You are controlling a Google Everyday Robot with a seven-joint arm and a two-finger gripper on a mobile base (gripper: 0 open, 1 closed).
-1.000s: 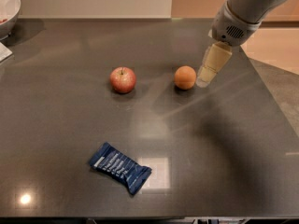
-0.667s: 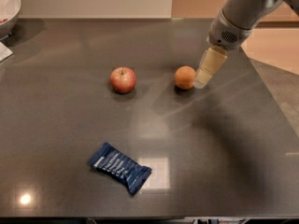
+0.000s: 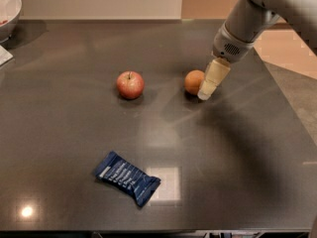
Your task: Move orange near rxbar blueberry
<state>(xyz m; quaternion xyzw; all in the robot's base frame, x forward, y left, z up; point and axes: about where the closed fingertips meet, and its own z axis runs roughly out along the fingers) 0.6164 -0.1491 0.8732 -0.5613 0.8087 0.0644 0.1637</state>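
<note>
Grey and shiny, the table point(image 3: 74, 133) fills most of the camera view. I count three foods on it: one orange point(image 3: 193, 81), one apple point(image 3: 130, 85) and one rxbar blueberry point(image 3: 128, 178).

The orange sits toward the back of the table, right of the middle. The apple is red and yellow with a little stem. It sits to the left of the orange, with a gap between them.

The rxbar blueberry is a dark blue wrapper with white letters. It lies flat near the front edge, left of the middle, turned at a slant. It is well apart from both fruits.

One arm point(image 3: 247, 21) comes down from the top right corner. Its one gripper point(image 3: 205, 92) is cream coloured and points down at the table, above it and just in front of the right side of the orange. I cannot tell if it is spread wide or squeezed together.

One white bowl point(image 3: 9, 9) peeks in at the top left corner.
</note>
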